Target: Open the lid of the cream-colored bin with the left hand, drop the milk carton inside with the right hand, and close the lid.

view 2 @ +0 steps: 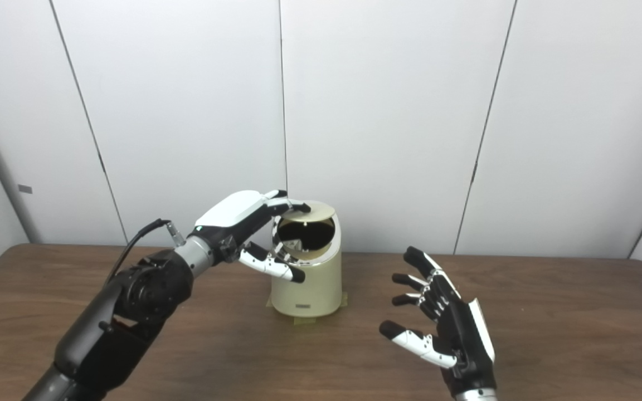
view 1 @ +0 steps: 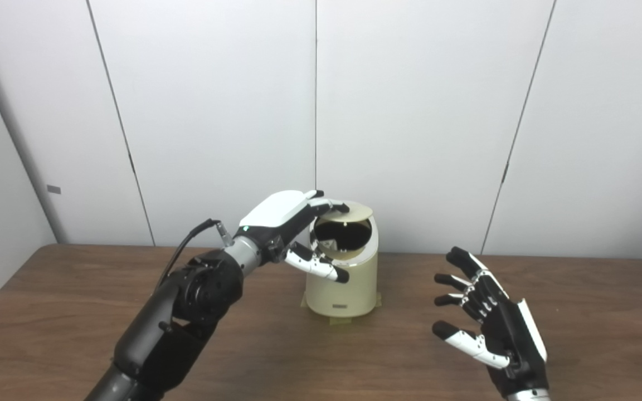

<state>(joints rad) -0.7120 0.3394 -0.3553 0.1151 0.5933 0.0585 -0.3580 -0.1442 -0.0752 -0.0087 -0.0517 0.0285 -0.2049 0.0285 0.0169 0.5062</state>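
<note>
Wood table: left hand fingers press cream bin lid open; right hand beside bin, spread, empty.

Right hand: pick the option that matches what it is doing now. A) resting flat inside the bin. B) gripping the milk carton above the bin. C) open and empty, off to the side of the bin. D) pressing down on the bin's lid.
C: the right hand has its fingers spread with nothing in it, apart from the cream-colored bin, whose lid the left hand touches.
</note>
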